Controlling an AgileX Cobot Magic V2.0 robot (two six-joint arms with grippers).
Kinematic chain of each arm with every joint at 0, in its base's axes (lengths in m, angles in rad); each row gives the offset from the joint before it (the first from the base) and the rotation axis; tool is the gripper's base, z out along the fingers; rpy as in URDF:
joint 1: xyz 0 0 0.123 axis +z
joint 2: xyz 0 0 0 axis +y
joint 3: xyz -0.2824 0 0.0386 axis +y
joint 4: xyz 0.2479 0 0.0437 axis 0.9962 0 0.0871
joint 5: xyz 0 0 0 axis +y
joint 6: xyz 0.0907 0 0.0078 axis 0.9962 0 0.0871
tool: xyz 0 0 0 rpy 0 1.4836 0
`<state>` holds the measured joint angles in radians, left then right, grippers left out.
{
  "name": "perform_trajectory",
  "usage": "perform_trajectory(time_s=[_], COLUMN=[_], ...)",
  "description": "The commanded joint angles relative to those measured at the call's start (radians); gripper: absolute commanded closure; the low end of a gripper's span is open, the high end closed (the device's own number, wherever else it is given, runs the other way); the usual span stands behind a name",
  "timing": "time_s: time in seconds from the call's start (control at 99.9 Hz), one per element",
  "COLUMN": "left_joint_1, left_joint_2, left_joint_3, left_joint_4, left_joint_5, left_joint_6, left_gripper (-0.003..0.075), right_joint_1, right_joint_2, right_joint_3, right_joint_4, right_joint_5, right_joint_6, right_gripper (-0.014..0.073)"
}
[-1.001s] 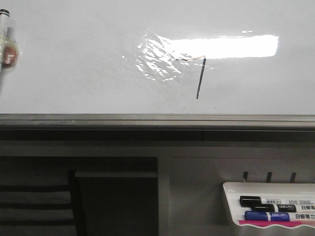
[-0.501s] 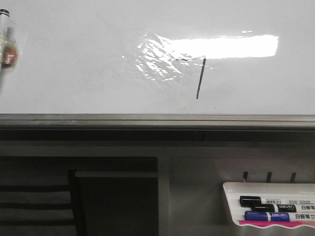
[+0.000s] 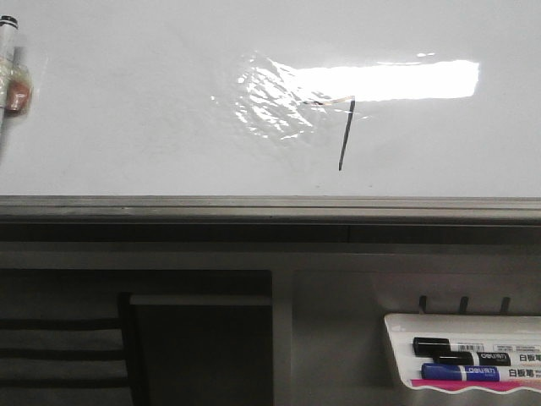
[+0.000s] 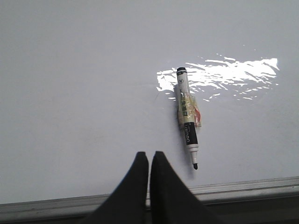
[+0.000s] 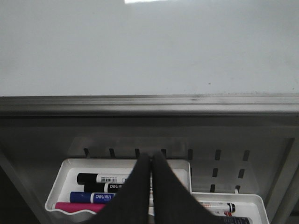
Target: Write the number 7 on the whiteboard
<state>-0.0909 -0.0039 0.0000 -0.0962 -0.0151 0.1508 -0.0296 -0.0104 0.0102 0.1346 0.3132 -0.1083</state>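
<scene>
The whiteboard point(image 3: 152, 127) fills the upper front view, with a bright glare and a grey bottom rail point(image 3: 254, 207). The number 7 point(image 3: 345, 135) is drawn on it in thin black: a faint top stroke and a slanted downstroke. A black marker point(image 4: 187, 116) with tape round it clings to the whiteboard point(image 4: 84, 93), tip down and uncapped; it shows at the left edge of the front view point(image 3: 8, 76). My left gripper point(image 4: 149, 155) is shut and empty, just beside the marker's tip. My right gripper point(image 5: 150, 156) is shut and empty over the marker tray point(image 5: 65, 169).
The white marker tray point(image 3: 397, 326) hangs below the rail at the right and holds black, blue and pink markers point(image 3: 461, 372). A second tray point(image 5: 254, 200) with another marker sits beside it. Dark shelving point(image 3: 194, 338) lies below the board.
</scene>
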Motion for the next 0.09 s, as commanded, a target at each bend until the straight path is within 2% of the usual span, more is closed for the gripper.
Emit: perform_trajectory(time_s=[0.0, 0.08], left_joint_1=[0.002, 0.002], left_joint_2=[-0.03, -0.03], left_joint_3=[0.034, 0.034], left_joint_4=[0.0, 0.0], left_joint_5=[-0.078, -0.078], left_joint_6=[0.0, 0.0], left_gripper=[0.0741, 0.0741], right_joint_1=[-0.008, -0.008], right_joint_2=[-0.02, -0.02], right_joint_3=[0.029, 0.029], right_joint_4=[-0.005, -0.005], right_joint_5=[-0.054, -0.054], right_joint_6=[-0.005, -0.005], right_gripper=[0.0665, 0.0665])
